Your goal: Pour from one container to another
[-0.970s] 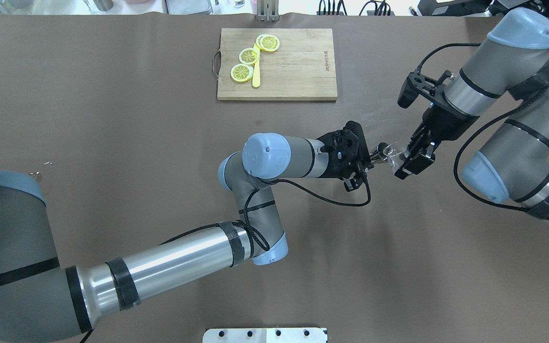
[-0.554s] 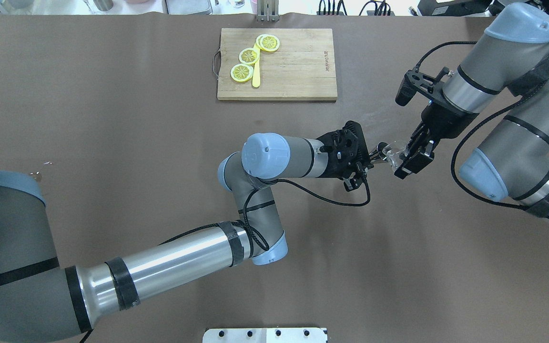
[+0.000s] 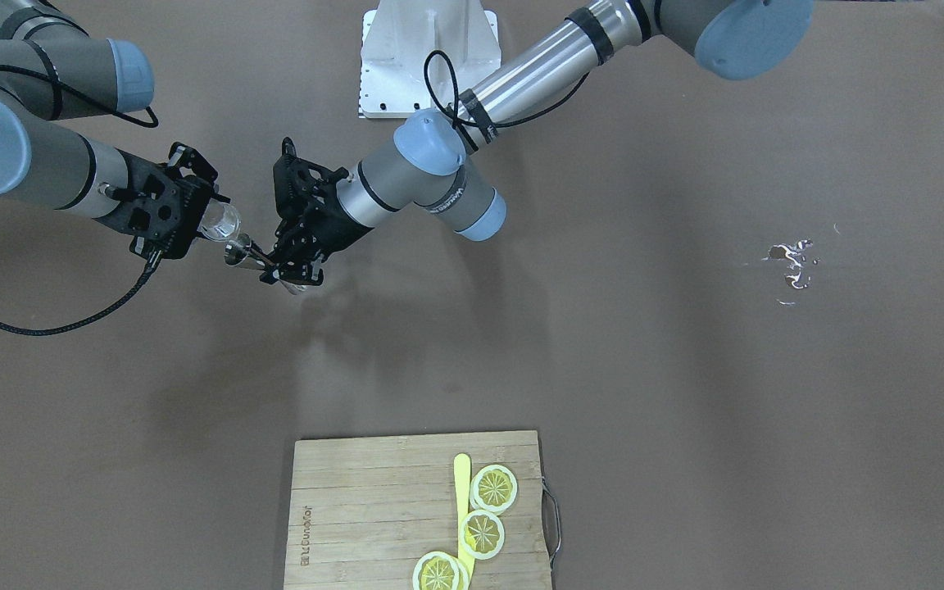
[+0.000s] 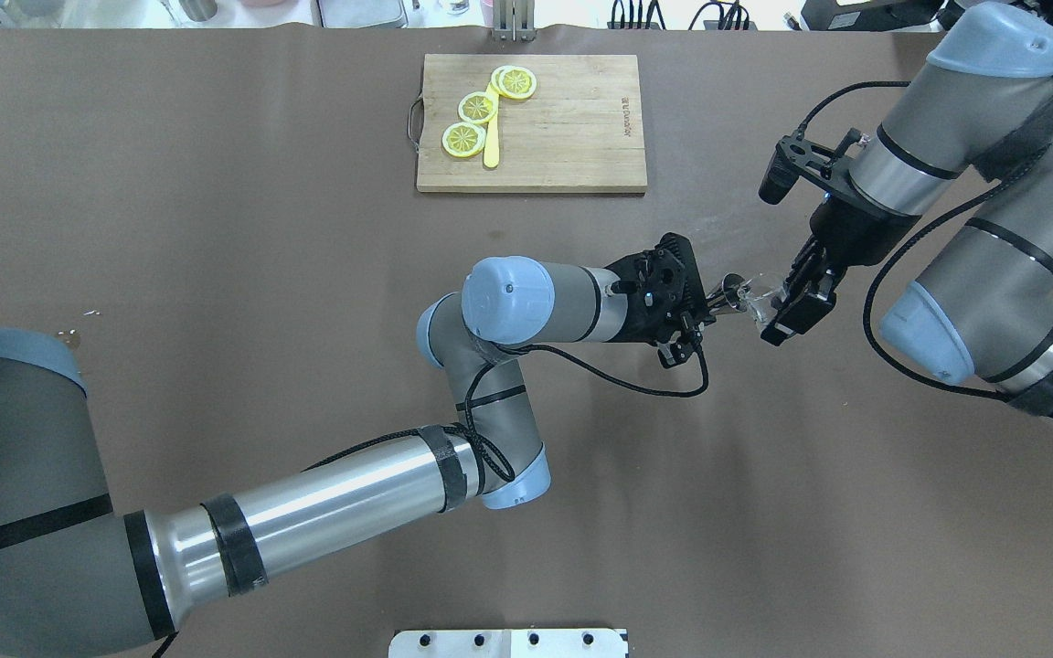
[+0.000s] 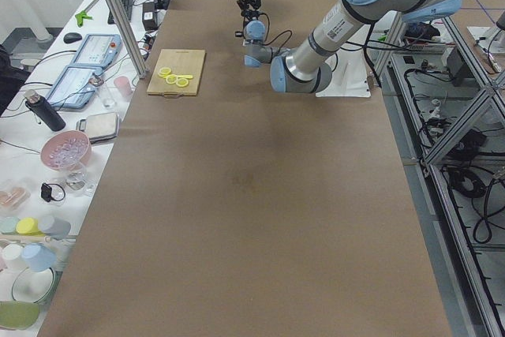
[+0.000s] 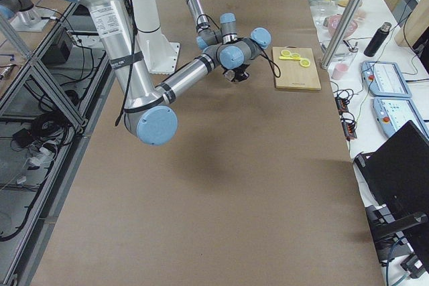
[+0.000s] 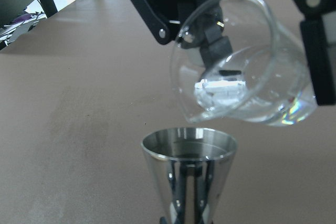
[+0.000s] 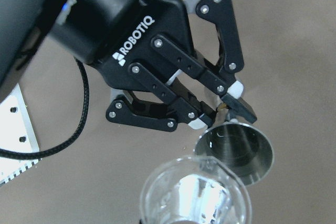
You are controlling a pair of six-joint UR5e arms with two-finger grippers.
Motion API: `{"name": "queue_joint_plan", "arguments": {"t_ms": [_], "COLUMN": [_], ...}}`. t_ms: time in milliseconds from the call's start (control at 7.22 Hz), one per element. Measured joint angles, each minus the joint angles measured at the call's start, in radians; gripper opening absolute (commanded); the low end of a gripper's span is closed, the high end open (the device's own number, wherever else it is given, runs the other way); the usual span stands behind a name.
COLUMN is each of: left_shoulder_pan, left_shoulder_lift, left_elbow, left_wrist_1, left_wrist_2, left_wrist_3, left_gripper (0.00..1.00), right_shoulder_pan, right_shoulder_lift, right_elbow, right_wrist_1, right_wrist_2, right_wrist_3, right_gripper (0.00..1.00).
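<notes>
Brown table (image 4: 216, 274), cutting board (image 4: 572, 137) apart: left end effector (image 8: 223, 113) clasps jigger (image 8: 237, 151), right end effector (image 4: 773, 303) clasps glass (image 7: 236, 72).

Left gripper (image 4: 718, 303) and right gripper (image 4: 778, 303) nearly meet, both clamped; right wrist tilted.

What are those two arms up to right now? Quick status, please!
Left gripper shut on steel jigger, tilted. Right gripper shut on glass, tilted over jigger's mouth; no stream visible. Cutting board well clear.
</notes>
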Motion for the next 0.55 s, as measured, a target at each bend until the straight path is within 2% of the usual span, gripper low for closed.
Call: {"name": "queue_joint_plan", "arguments": {"t_ms": [277, 554], "left_shoulder_pan": [0.001, 0.002], "left_shoulder_lift": [0.000, 0.001], "left_elbow": [-0.001, -0.001], "left_wrist_1": [0.000, -0.001], "left_wrist_2": [0.000, 0.000], "left_wrist_3": [0.000, 0.000], "left_gripper": [0.00, 0.00], "right_shoulder_pan": [0.005, 0.006], "right_shoulder_lift": [0.015, 0.033], "right_elbow": [0.019, 0.014], "right_wrist_1": [-0.102, -0.137], "right_wrist_2": [0.000, -0.001], "right_wrist_3": [-0.062, -0.080], "right_gripper": [0.00, 0.00]}}
